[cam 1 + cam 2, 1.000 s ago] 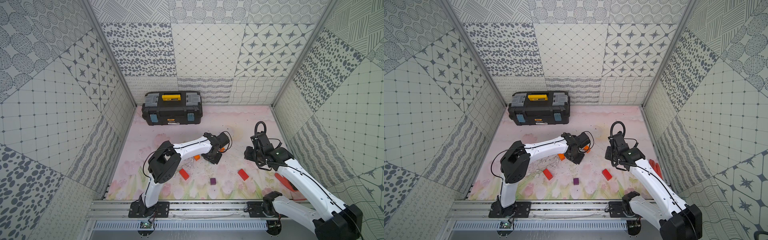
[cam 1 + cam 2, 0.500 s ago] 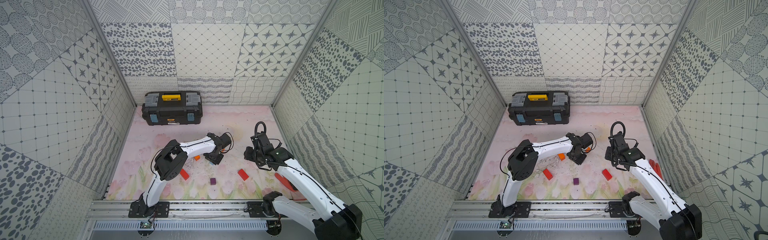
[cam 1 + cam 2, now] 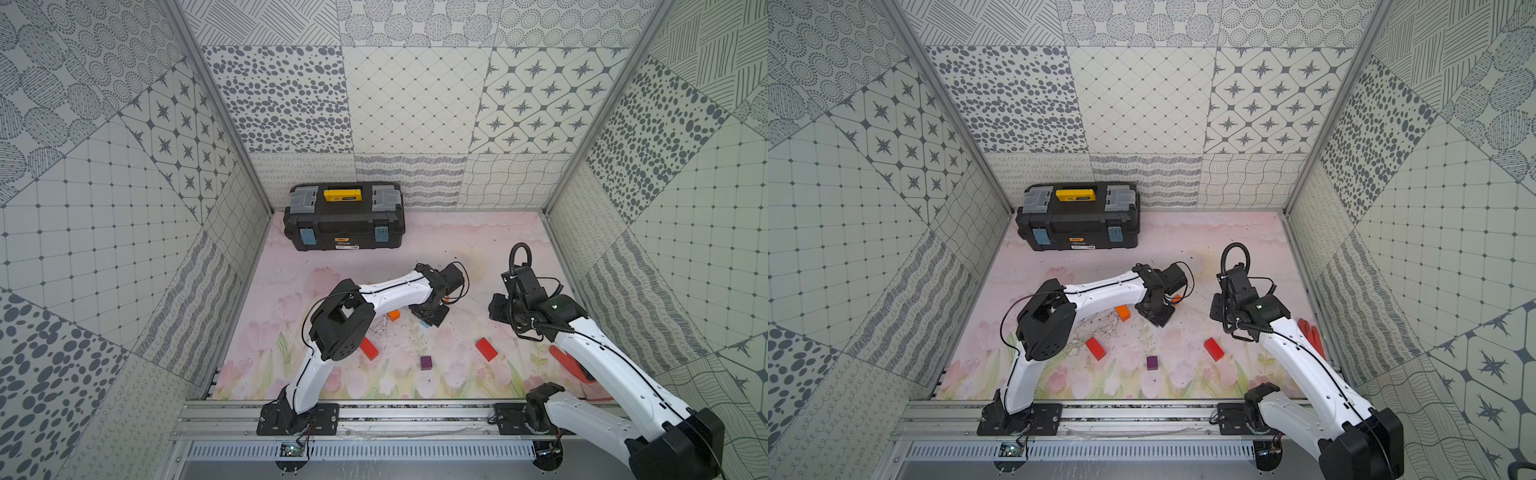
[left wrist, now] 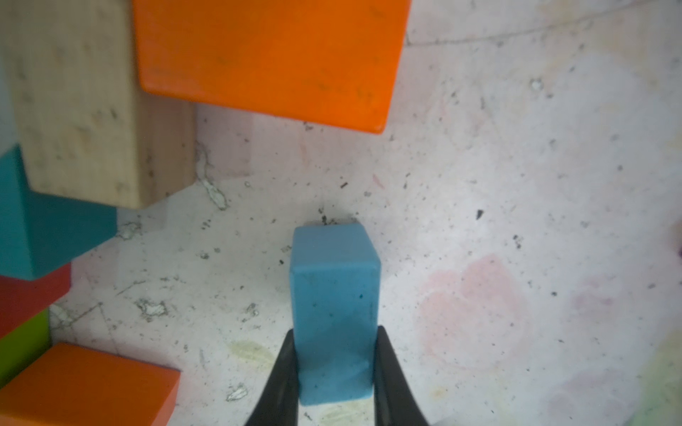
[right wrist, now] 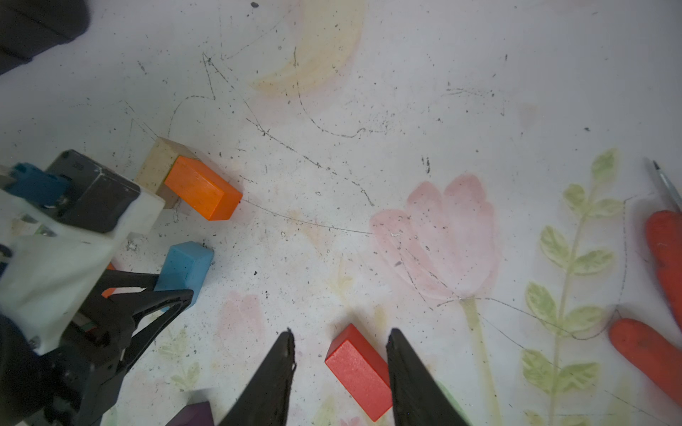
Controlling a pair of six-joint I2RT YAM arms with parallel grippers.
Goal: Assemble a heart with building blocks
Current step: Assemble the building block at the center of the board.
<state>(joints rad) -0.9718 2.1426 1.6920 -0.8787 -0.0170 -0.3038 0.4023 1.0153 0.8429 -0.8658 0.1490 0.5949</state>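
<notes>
Nearest us, the purple cube (image 3: 425,362) lies on the mat (image 3: 457,249) between the left red brick (image 3: 369,348) and the right red brick (image 3: 486,348). The right gripper (image 5: 340,332) hangs near the latter, fingers parted and empty. Farther in, we see the left gripper (image 4: 335,330) clamped on the blue brick (image 4: 334,287) (mid-mat), near an orange brick (image 4: 273,55) and a plain-wood brick (image 4: 85,110). The black toolbox (image 3: 345,224) sits far left.

1. Showing a sky-blue brick (image 4: 334,313), two bright orange bricks (image 4: 273,55), a pale plain-wood brick (image 4: 81,107) and a teal triangle (image 4: 44,228).
2. Showing also red bricks (image 3: 486,348), a lime-green brick (image 4: 20,343) and a dark purple cube (image 3: 425,362).
3. Displaying a pale pink mat (image 3: 457,237) printed with faded tulips and green leaves.
4. Displaying a black toolbox (image 3: 344,232) with yellow handle, grey lid panels, blue latches.
5. Wearing grey dots, stars, grids and waves on white walls (image 3: 415,104).
</notes>
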